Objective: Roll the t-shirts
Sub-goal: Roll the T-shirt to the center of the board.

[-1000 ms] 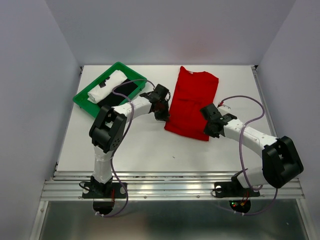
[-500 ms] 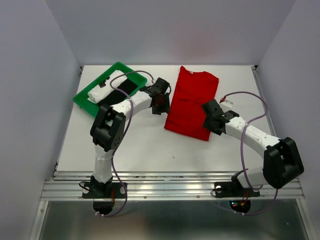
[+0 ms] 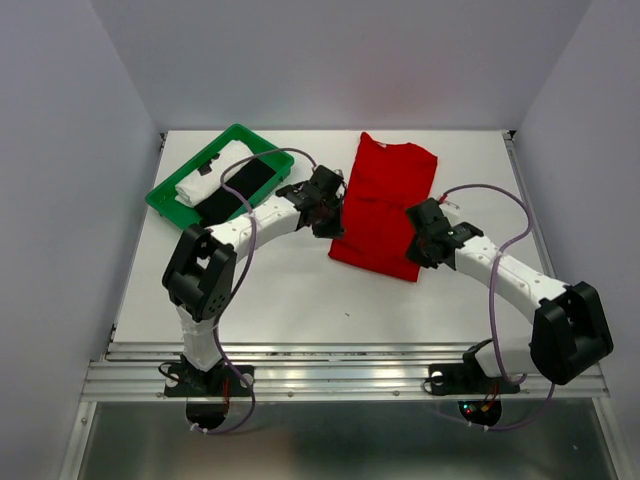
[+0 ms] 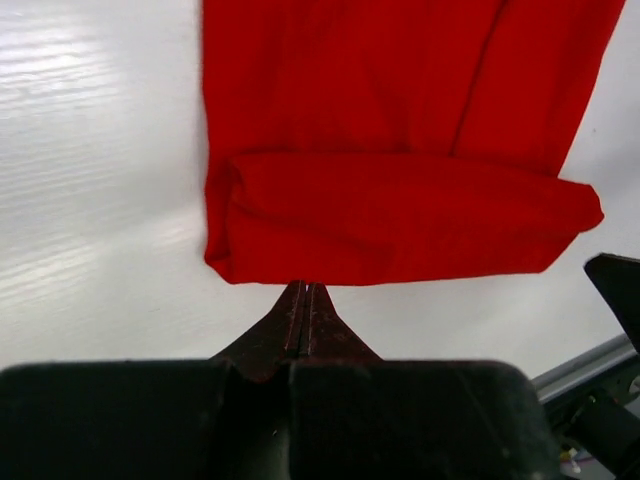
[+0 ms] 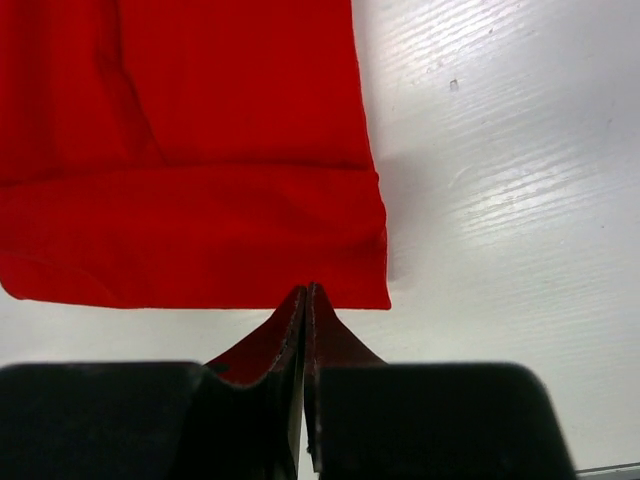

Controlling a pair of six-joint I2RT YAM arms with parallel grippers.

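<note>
The red t-shirt (image 3: pixel 382 205) (image 4: pixel 400 150) (image 5: pixel 200 170) lies folded into a long strip on the white table, with its near end turned over into a flat band. At the band's left corner my left gripper (image 3: pixel 333 232) (image 4: pixel 305 287) is shut, tips above the hem. My right gripper (image 3: pixel 416 258) (image 5: pixel 308 292) is shut above the hem close to the band's right corner. A rolled white t-shirt (image 3: pixel 198 183) and a black t-shirt (image 3: pixel 242 184) rest in the green tray (image 3: pixel 163 202).
The tray stands at the back left, just behind my left forearm. A metal rail (image 3: pixel 340 368) runs along the table's near edge. White walls enclose the back and both sides.
Both grippers drew slightly away from the shirt's near end, then came back above its hem. The left elbow has swung left and lower. The shirt has hardly moved.
</note>
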